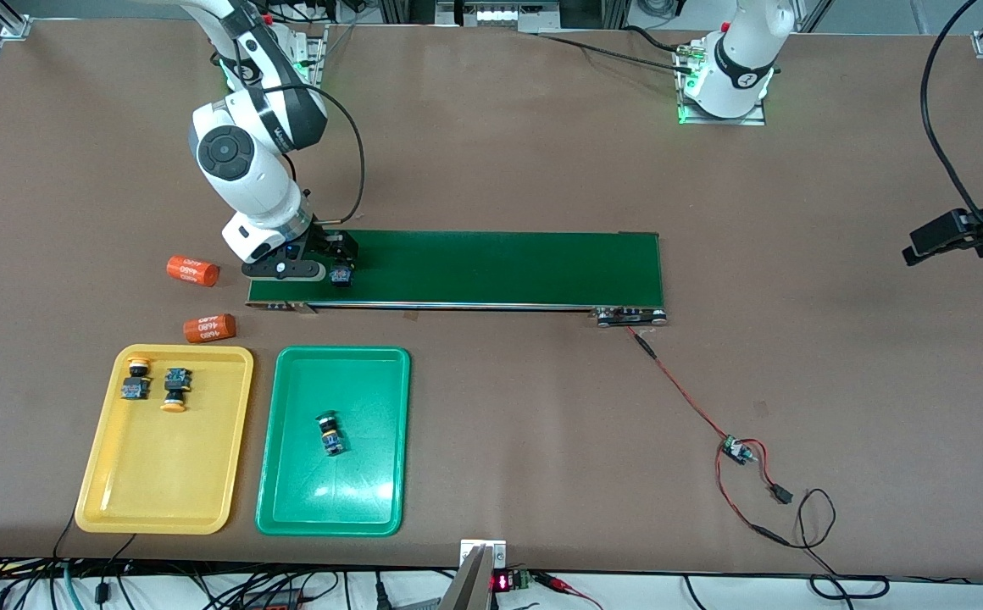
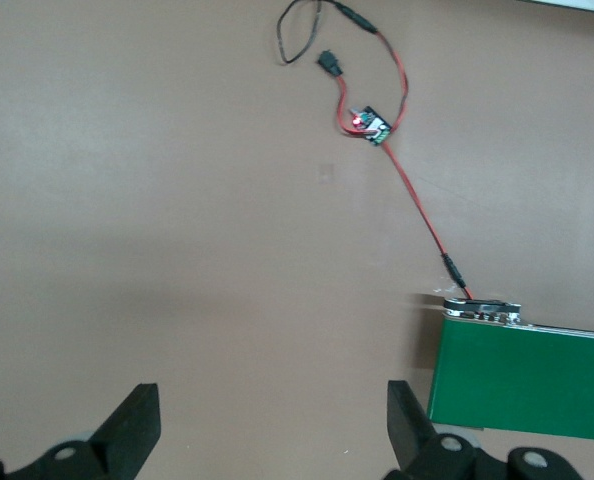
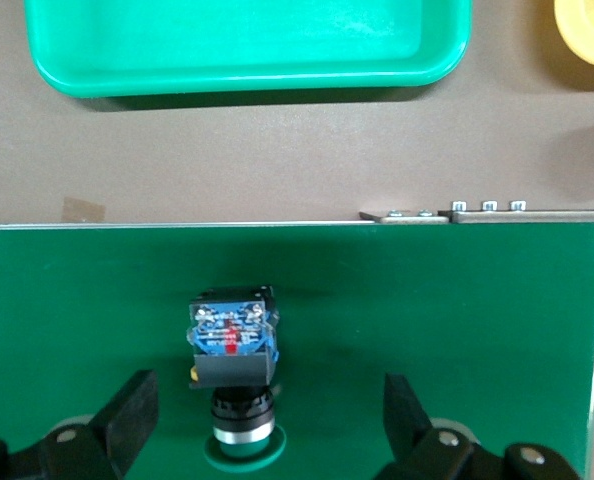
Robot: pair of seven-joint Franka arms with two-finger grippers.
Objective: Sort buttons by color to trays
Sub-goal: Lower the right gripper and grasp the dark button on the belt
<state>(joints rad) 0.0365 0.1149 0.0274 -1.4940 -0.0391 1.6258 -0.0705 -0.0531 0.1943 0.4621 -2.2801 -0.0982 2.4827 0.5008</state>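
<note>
- In the front view, you see the right gripper low over the long dark-green conveyor belt, at the belt's end toward the right arm's end of the table, its fingers spread wide around a small dark-bodied push-button switch lying on the belt.
- The shallow yellow plastic tray holds two yellow-capped buttons, lying close together at the tray's end farther from the camera.
- The shallow green plastic tray sits just beside the yellow one and holds one green-capped button near its middle.
- Two orange cylinders lie on the brown table between the yellow tray and the belt's end.
- The left gripper waits up over bare table at the left arm's end.
- In the left wrist view, the left gripper is released and grasps nothing; you see below it the table, a red wire with a small circuit board, and a belt corner.
- In the right wrist view, the right gripper stands apart from the green-capped button between its fingers, touching it on neither side.
</note>
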